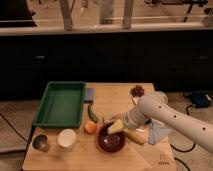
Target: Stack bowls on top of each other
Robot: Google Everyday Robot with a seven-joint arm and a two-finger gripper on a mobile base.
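Note:
Three bowls sit along the front of the wooden table (120,100). The large dark maroon bowl (109,141) is at front centre. The white bowl (66,138) stands to its left, and the small grey metal bowl (40,143) is at the front left corner. None of them is stacked. My white arm reaches in from the right, and the gripper (116,127) hangs over the maroon bowl's far right rim, pale yellow at its tip. Part of that rim is hidden behind it.
A green rectangular tray (61,104) fills the back left. An orange (90,128), a green vegetable (92,112) and a grey sponge (89,94) lie between tray and maroon bowl. A yellow item (135,136), a pale blue packet (157,132) and a brown snack (137,90) lie to the right.

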